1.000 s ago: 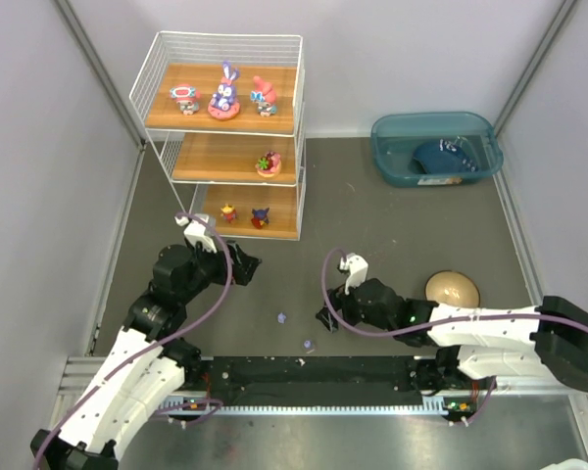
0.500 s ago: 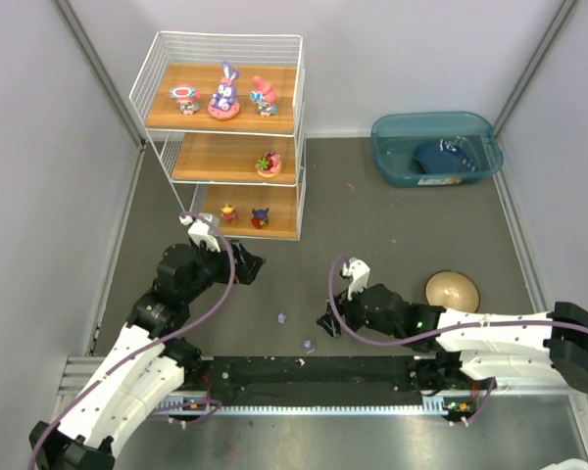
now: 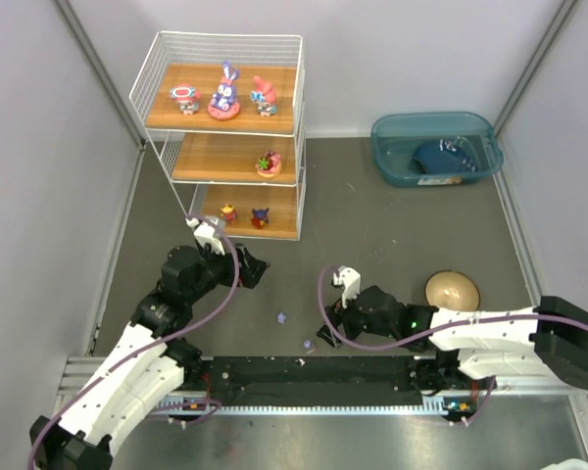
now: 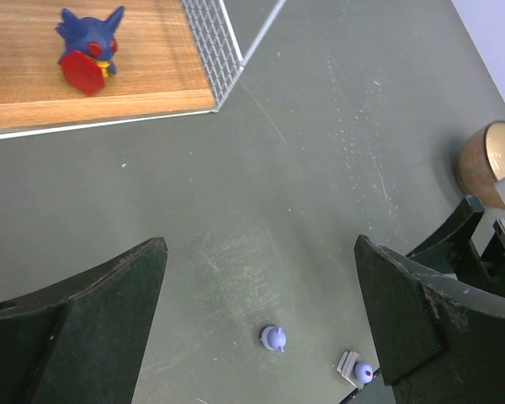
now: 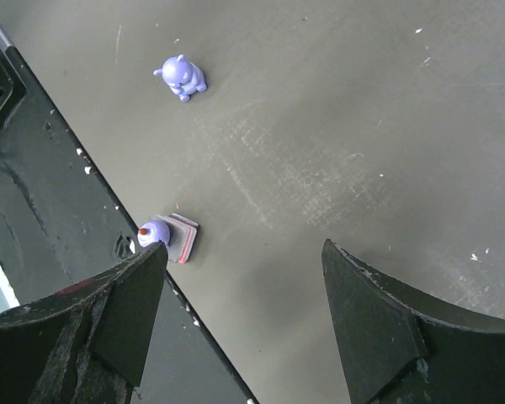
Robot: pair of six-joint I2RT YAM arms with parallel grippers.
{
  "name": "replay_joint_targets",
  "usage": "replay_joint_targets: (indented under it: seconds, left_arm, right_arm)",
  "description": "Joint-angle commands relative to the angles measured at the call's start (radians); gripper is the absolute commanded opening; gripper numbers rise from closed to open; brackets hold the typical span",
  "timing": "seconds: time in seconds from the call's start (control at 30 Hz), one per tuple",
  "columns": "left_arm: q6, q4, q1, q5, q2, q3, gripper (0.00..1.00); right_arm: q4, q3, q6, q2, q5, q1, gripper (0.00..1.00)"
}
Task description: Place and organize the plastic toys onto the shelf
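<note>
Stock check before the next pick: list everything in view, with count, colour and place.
shelf: one, white wire, three wooden boards, far left
top-board toys: three, pink, purple, red
middle-board toy: one, pink base
bottom-board toys: two, red-yellow and blue
loose toys: two, purple, on table, near side
bin: one, teal, far right
dark blue item: one, inside bin
bowl: one, tan, near right
left claw: one, black, open, before the shelf
right claw: one, black, open, by the loose toys
</note>
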Motion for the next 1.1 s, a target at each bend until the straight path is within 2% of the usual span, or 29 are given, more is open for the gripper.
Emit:
replay_joint_targets:
  seconds: [0.0, 0.23, 0.5, 0.7, 0.83, 0.9, 1.07]
  left_arm:
    - [0.06, 0.069, -0.033, 0.037, 0.012, -0.015, 0.99]
    - [0.046, 0.073, -0.096, 0.011, 0.037, -0.043, 0.99]
    - [0.018, 0.088, -0.106, -0.006, 0.024, -0.059, 0.99]
    - [0.012, 0.082, -0.108, -0.009, 0.017, -0.062, 0.99]
    - [0.004, 0.078, -0.116, -0.013, 0.008, -0.062, 0.99]
    - [-0.015, 0.061, -0.137, -0.041, -0.003, -0.061, 0.99]
    - [-0.081, 0.012, -0.211, -0.173, -0.038, -0.069, 0.99]
  right_arm:
    - [0.07, 0.037, -0.029, 0.013, -0.041, 0.018, 0.75]
    - [0.07, 0.063, -0.058, 0.027, -0.085, 0.016, 0.74]
    - [0.053, 0.069, -0.081, 0.016, -0.141, 0.017, 0.71]
    - [0.027, 0.081, -0.013, 0.018, -0.061, 0.06, 0.67]
    - [-0.01, 0.104, 0.043, 0.035, 0.069, 0.103, 0.67]
    - [-0.021, 0.1, 0.098, 0.021, 0.109, 0.103, 0.67]
    - [-0.051, 0.098, 0.114, 0.012, 0.138, 0.103, 0.67]
